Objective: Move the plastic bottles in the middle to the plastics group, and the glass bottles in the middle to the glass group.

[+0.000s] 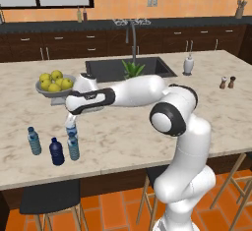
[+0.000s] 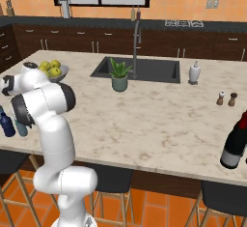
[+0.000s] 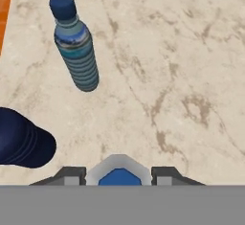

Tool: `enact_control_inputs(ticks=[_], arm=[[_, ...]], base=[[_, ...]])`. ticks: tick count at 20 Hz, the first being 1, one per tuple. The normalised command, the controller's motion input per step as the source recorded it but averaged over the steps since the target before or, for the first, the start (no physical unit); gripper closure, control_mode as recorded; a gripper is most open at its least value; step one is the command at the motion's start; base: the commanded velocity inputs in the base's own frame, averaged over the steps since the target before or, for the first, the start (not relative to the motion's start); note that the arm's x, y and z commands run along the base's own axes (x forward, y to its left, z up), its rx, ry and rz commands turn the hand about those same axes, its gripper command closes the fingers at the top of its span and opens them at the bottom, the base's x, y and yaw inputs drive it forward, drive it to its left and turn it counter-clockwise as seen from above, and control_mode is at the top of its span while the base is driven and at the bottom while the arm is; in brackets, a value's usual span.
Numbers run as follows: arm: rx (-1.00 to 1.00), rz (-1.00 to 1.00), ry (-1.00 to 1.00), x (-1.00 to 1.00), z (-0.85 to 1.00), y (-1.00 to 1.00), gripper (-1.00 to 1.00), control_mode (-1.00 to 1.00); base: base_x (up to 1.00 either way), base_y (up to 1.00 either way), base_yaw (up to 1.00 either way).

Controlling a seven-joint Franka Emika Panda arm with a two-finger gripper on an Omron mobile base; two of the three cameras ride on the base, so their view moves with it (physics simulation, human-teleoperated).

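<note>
Near the counter (image 1: 147,141) edge, claw (image 3: 119,174) clamps a blue-capped bottle (image 1: 72,125), two bottles crowding alongside.

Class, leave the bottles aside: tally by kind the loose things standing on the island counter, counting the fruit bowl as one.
Shakers: 2
Soap dispenser: 1
Potted plant: 1
Fruit bowl: 1
Total: 5
</note>
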Motion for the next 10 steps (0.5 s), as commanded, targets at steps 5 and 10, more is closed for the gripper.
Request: enact_control_inputs(ticks=[5, 10], arm=[[0.0, 0.0, -0.01, 0.0, -0.12, 0.0, 1.0, -1.0], [0.0, 0.0, -0.12, -0.09, -0.34, 0.0, 1.0, -1.0]], base=[[0.0, 0.0, 0.0], [0.0, 0.0, 0.0]])
